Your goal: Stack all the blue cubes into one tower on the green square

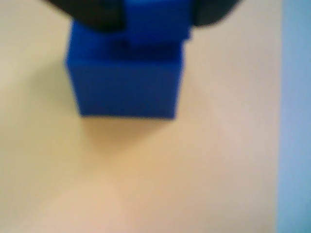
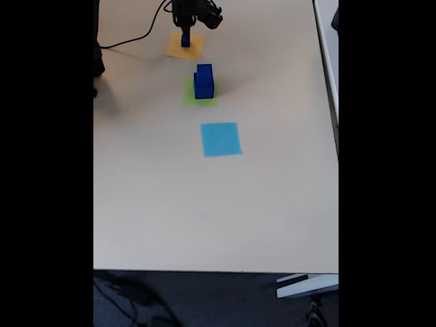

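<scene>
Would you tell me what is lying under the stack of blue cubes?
The green square lies under the stack of blue cubes; its edges show in the fixed view, while the middle part is covered.

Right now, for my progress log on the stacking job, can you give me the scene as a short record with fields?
table: pale, seen from the fixed view
green square: carries the stack
stack: blue cubes, a smaller one on a larger one
loose cube: small, blue, on the orange square
light-blue square: nothing on it
gripper: at the loose cube; shut on it
</scene>
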Motion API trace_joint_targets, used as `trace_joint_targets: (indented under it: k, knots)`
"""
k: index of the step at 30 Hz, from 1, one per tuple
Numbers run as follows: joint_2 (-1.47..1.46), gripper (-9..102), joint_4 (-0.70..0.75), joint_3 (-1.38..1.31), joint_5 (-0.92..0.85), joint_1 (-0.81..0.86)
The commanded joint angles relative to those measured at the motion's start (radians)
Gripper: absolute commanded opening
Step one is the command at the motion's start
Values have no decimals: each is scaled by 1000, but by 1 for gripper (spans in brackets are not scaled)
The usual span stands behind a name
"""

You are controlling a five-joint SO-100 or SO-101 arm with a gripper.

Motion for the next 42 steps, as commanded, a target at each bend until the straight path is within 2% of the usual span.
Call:
trace_joint_targets:
  k: [1, 10, 19, 33, 42]
  knots:
    - [46, 0, -12, -8, -11, 5]
    - [109, 0, 49, -115, -137, 81]
    - [124, 0, 29, -295, -420, 206]
    - [232, 0, -210, -331, -1025, 535]
    - [278, 0, -181, -215, -1085, 761]
